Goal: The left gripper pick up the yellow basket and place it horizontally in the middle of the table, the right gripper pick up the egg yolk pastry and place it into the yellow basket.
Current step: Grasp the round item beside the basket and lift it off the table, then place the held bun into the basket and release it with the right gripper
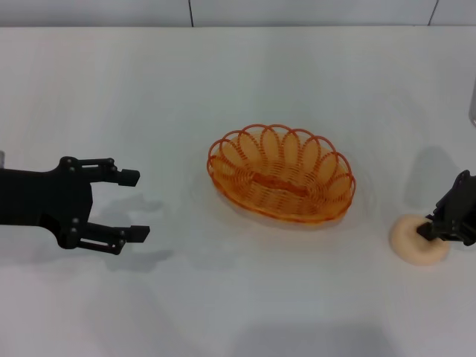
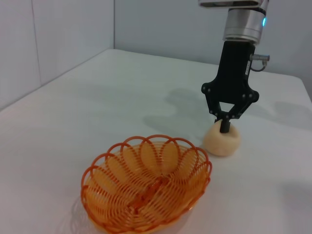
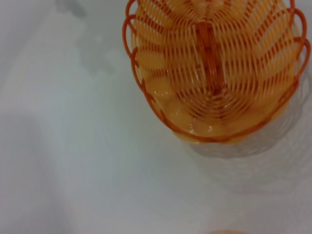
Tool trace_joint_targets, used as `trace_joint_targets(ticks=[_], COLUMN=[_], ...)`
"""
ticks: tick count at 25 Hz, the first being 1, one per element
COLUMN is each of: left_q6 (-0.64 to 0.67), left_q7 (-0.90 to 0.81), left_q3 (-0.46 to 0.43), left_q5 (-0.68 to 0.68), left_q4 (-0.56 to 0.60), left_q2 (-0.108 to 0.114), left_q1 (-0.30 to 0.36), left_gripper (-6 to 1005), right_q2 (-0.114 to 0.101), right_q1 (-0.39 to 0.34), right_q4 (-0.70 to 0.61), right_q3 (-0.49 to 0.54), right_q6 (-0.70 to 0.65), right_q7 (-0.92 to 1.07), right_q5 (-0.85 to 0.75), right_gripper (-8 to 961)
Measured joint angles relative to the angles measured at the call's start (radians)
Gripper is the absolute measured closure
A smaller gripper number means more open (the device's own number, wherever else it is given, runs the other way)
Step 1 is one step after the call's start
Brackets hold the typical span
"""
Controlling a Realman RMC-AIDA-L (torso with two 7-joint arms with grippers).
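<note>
The right claw [image 2: 225,127], fingers pressed together, touches the egg yolk pastry [image 1: 419,239] top, beside the yellow basket [image 1: 281,172].

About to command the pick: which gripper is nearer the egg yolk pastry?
Right. The right gripper is on top of the egg yolk pastry; the left gripper, fingers open, sits beside the yellow basket.

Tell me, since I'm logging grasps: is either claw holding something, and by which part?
The right gripper is closed on the top of the pastry, which sits on the table. The left gripper is open, empty, beside the basket.
</note>
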Motion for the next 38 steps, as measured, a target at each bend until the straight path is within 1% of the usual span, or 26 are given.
trace_joint_targets(ticks=[5, 10, 14, 15, 16, 18, 20, 23, 28, 30, 34, 38], left_q6=[0.004, 0.007, 0.007, 0.007, 0.007, 0.008, 0.008, 0.008, 0.001, 0.001, 0.0, 0.0], left_q7=[0.003, 0.014, 0.015, 0.015, 0.015, 0.015, 0.015, 0.015, 0.015, 0.015, 0.015, 0.018], left_q3=[0.0, -0.001, 0.001, 0.001, 0.001, 0.001, 0.002, 0.009, 0.012, 0.012, 0.012, 0.012], left_q5=[0.0, 0.0, 0.0, 0.0, 0.0, 0.0, 0.0, 0.0, 0.0, 0.0, 0.0, 0.0], left_q4=[0.001, 0.001, 0.001, 0.001, 0.001, 0.001, 0.001, 0.001, 0.001, 0.001, 0.001, 0.001], left_q2=[-0.002, -0.005, -0.007, -0.007, -0.007, -0.012, -0.016, -0.019, -0.021, -0.021, -0.021, -0.021], left_q1=[0.008, 0.017, 0.019, 0.019, 0.019, 0.015, 0.012, 0.012, 0.014, 0.014, 0.012, 0.011], left_gripper=[116, 116, 116, 116, 116, 116, 116, 116, 116, 116, 116, 116], right_q2=[0.0, 0.0, 0.0, 0.0, 0.002, 0.004, 0.007, 0.008, 0.01, 0.01, 0.011, 0.011], right_q1=[-0.002, 0.005, 0.028, 0.028, 0.036, 0.039, 0.037, 0.022, -0.001, 0.0, 0.004, 0.0], right_q4=[-0.007, -0.071, -0.121, -0.121, -0.136, -0.141, -0.134, -0.108, -0.069, -0.047, -0.002, 0.019], right_q3=[0.005, 0.026, 0.035, 0.035, 0.03, 0.02, 0.001, -0.068, -0.225, -0.271, -0.307, -0.312], right_q6=[-0.001, -0.012, -0.019, -0.019, -0.012, 0.008, 0.052, 0.177, 0.377, 0.438, 0.518, 0.54], right_q7=[-0.004, -0.003, 0.0, 0.0, -0.001, -0.004, -0.01, -0.018, -0.058, -0.06, -0.06, -0.075], right_q5=[0.007, 0.035, 0.117, 0.117, 0.166, 0.215, 0.273, 0.341, 0.378, 0.38, 0.423, 0.463], right_gripper=[889, 911, 912, 913, 913, 913, 913, 914, 913, 910, 904, 898])
